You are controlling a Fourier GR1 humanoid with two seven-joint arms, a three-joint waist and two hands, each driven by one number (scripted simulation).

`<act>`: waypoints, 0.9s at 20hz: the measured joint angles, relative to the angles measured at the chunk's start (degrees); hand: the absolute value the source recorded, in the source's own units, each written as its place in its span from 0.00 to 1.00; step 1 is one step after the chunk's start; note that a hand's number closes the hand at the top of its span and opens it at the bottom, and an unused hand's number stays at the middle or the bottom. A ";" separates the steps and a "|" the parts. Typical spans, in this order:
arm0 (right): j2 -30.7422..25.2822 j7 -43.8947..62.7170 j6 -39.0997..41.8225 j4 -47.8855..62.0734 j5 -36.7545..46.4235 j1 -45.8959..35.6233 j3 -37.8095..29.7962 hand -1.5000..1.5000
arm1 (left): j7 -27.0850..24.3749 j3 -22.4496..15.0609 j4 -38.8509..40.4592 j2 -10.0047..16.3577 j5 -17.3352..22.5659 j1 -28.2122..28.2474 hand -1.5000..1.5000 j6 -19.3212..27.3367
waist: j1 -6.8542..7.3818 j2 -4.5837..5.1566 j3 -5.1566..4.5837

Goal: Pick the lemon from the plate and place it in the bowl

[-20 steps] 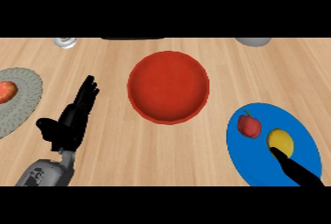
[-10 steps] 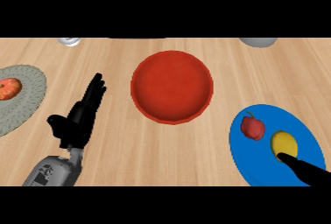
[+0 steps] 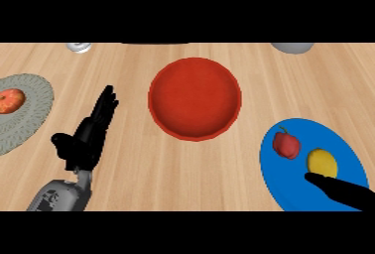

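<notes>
My R robot hand [image 3: 343, 191] at the lemon [image 3: 322, 162], not grasping yet.
Lemon sits on the blue plate [image 3: 284, 179] w/ a red fruit [image 3: 285, 145] just beside it; my R fingers are stretched out, tips at the lemon's lower edge, holding nothing. The red bowl [image 3: 194, 99] is up-left, apart from the plate. My L robot hand [image 3: 88, 136] is released, fingers straight, over the worktop [image 3: 147, 178] btw. bowl & grey plate [image 3: 29, 119].

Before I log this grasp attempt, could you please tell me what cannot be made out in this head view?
Head view only:
Right hand: mostly cut off at the lower edge; whether it touches the lemon cannot be told.
Blue plate: near rim cut off at the bottom.
Grey plate and its orange-red fruit: cut by the left edge.
Shiny object and grey object at the top edge: cut off, unidentifiable.
</notes>
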 measured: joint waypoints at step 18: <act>11.41 -12.99 1.67 -3.22 -4.08 7.04 -2.73 0.00 | 0.99 4.70 0.30 -4.52 -4.94 0.69 0.50 -4.85 | -0.27 -0.06 0.02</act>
